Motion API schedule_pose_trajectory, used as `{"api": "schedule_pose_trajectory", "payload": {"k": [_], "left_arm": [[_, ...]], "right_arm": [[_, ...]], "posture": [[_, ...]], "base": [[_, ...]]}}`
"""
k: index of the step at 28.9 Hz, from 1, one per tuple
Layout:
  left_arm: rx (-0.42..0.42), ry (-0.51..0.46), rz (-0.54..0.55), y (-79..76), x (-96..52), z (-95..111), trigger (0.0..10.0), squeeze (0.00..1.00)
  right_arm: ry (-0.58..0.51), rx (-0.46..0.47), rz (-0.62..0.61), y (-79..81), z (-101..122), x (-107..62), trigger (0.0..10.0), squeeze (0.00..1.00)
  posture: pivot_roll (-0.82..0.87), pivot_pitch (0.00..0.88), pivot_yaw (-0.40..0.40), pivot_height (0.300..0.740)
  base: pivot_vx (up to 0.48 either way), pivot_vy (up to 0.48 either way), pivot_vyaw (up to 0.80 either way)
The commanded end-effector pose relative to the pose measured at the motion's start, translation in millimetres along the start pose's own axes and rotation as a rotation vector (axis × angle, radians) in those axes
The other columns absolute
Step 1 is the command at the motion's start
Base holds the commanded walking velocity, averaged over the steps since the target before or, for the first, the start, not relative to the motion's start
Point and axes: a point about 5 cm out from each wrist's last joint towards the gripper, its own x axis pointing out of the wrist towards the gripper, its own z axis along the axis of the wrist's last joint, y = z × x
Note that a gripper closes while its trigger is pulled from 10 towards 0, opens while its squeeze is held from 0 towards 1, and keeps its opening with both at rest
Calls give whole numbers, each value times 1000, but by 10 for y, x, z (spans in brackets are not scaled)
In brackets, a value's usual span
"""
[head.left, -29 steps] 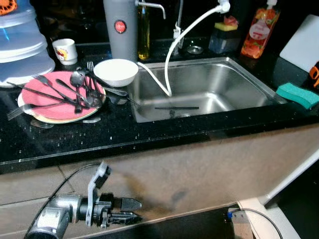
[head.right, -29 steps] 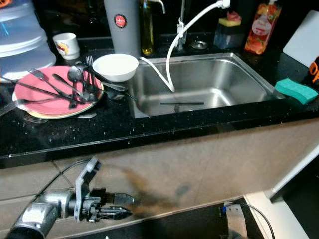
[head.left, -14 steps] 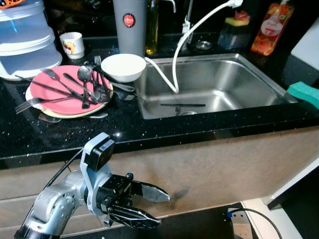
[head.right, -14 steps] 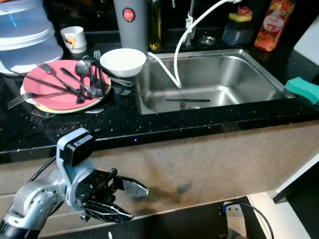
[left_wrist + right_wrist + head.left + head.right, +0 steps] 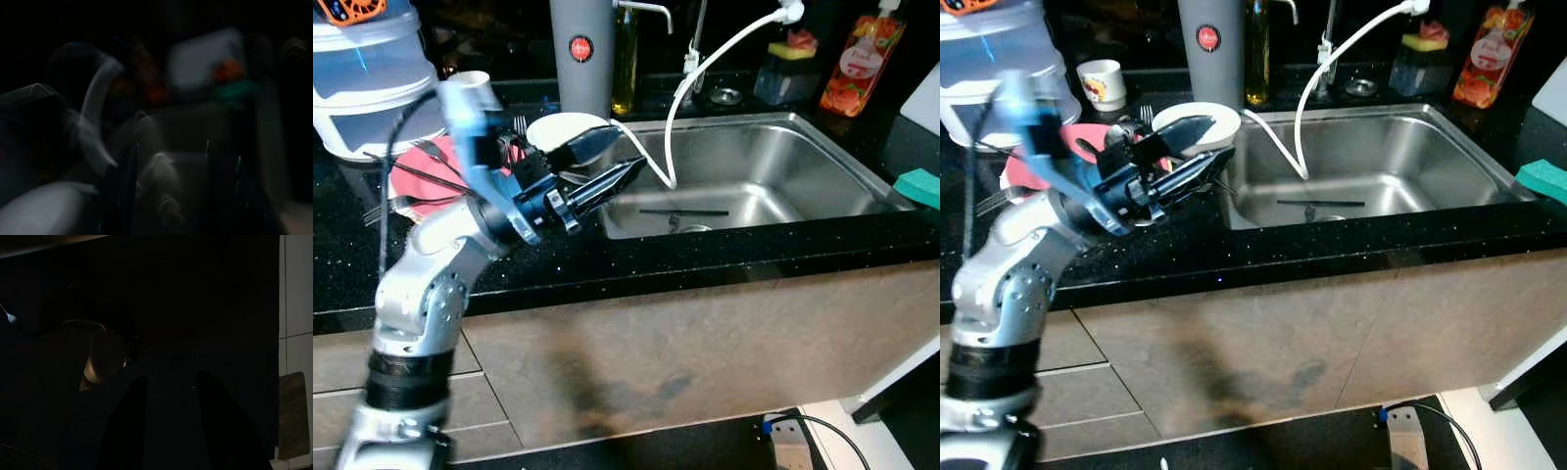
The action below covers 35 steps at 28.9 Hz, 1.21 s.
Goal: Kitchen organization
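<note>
The left pincer (image 5: 607, 164) hovered over the black speckled tabletop (image 5: 636, 257), its two black fingers spread apart. Just behind it, on the far side, sat the round white ceramic bowl (image 5: 558, 130). Left of the bowl lay the pink round plate (image 5: 423, 179), loaded with dark metal cutlery (image 5: 1141, 119).

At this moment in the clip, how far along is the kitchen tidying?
Nothing looks done yet: forks and spoons lie piled on the pink plate on the counter, the white bowl sits beside the sink, and one thin utensil lies in the basin. In hand: the left gripper, open and empty, is up over the counter near the bowl. Sorting all the dishes remains.
</note>
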Motion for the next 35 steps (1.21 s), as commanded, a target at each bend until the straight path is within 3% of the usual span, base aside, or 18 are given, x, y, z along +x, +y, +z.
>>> {"api": "schedule_pose_trajectory", "payload": {"k": [1,3,4,5,7,9,10,11,13,17,21,25,29,35], "left_arm": [[117,84,94,117,-10,-18,10000,0],[161,109,139,189,-33,-7,10000,0],[369,249,229,369,-103,-20,10000,0],[369,249,229,369,-103,-20,10000,0],[559,382,259,494,-188,-54,10000,0],[702,500,233,590,-298,-74,10000,0],[702,500,233,590,-298,-74,10000,0],[809,598,191,663,-394,-81,10000,0],[819,623,176,683,-424,-86,10000,0],[899,809,61,854,-653,-110,10000,0],[876,918,-2,1004,-856,-55,10000,0],[871,980,-42,1062,-942,-24,10000,0],[823,1126,-148,1147,-1139,58,10000,0],[803,1162,-170,1219,-1188,-22,10000,0]], "right_arm": [[5,0,4,15,-14,2,10000,0],[6,-1,4,17,-15,2,10000,0],[7,-5,6,23,-17,3,10000,0],[7,-5,6,23,-17,3,10000,0],[8,-8,8,28,-20,4,10000,0],[9,-8,8,34,-22,5,10000,0],[9,-8,8,34,-22,5,10000,0],[10,-8,9,38,-24,5,10000,0],[10,-9,9,39,-25,5,10000,0],[12,-13,12,51,-28,7,10000,0],[12,-13,13,59,-30,8,10000,0],[12,-13,13,63,-30,9,10000,0],[13,-19,16,70,-27,10,10000,0],[13,-22,15,69,-25,10,10000,0]], "posture": [[12,0,8,740],[15,0,6,740],[15,0,6,740],[15,0,6,740],[15,0,6,740],[18,0,5,740],[18,0,5,740],[20,0,6,740],[20,0,6,740],[34,2,5,740],[41,1,7,740],[47,0,9,740],[54,0,12,740],[45,0,10,740]], "base": [[0,0,0],[0,0,0],[0,0,0],[0,0,0],[0,0,0],[0,0,0],[0,0,0],[0,0,0],[0,0,0],[0,0,0],[0,0,0],[0,0,0],[0,0,0],[0,0,0]]}}
